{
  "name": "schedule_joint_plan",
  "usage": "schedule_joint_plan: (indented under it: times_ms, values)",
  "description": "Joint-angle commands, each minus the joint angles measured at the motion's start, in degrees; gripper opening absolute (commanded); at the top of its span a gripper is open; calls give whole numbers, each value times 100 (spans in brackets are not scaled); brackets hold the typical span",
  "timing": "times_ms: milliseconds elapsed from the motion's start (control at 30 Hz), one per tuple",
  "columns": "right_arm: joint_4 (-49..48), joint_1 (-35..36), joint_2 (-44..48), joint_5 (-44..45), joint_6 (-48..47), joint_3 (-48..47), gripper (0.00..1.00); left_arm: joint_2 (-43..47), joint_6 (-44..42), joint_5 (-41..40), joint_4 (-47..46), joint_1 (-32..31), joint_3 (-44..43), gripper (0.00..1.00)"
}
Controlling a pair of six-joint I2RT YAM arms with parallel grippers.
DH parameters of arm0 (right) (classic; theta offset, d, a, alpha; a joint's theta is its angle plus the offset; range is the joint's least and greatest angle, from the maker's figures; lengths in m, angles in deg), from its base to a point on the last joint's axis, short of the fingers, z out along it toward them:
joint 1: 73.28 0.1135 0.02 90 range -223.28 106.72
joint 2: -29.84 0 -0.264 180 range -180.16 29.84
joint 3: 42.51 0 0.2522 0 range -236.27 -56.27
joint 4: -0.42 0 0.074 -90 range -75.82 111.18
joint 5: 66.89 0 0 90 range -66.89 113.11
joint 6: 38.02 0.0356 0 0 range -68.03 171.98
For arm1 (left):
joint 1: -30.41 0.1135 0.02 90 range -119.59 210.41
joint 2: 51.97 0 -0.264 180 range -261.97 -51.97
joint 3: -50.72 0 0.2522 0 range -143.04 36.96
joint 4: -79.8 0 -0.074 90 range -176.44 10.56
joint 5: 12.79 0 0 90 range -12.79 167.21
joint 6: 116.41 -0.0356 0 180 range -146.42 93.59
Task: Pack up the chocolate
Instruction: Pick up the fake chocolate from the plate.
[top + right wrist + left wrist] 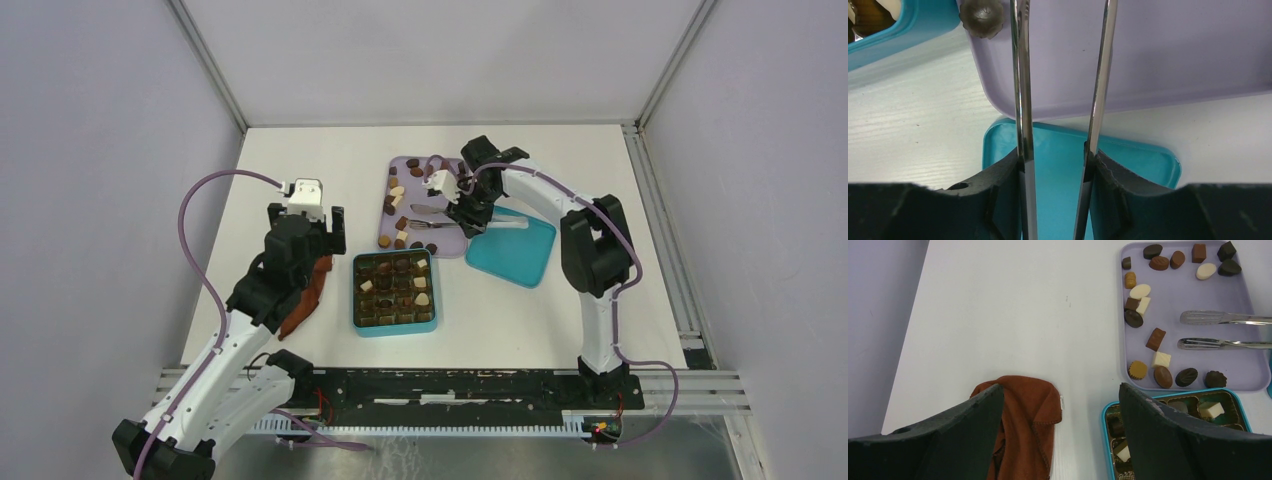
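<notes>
Fingers (998, 200) of the right gripper (1055, 155) clamp the tongs (1020, 75), tips apart over the lilac tray (1198, 295) among loose chocolate (1163, 376); the left gripper (1060, 388) gapes wide. Picking seems in hand: next, pinch one piece and carry it to the teal box (356, 300).
</notes>
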Motion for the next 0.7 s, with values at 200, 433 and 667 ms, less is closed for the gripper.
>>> schedule_joint_plan:
  times_ms: [200,433,667]
  values:
    - [90,132,-285,-7,186,-584,50,28,-155,101,-169,40,-54,90]
    - [155,191,-481,46,221,-781,51,38,-155,100,-169,40,-46,90]
    - [157,331,-653,141,326,-1002,52,37,-155,107,-169,36,-45,90]
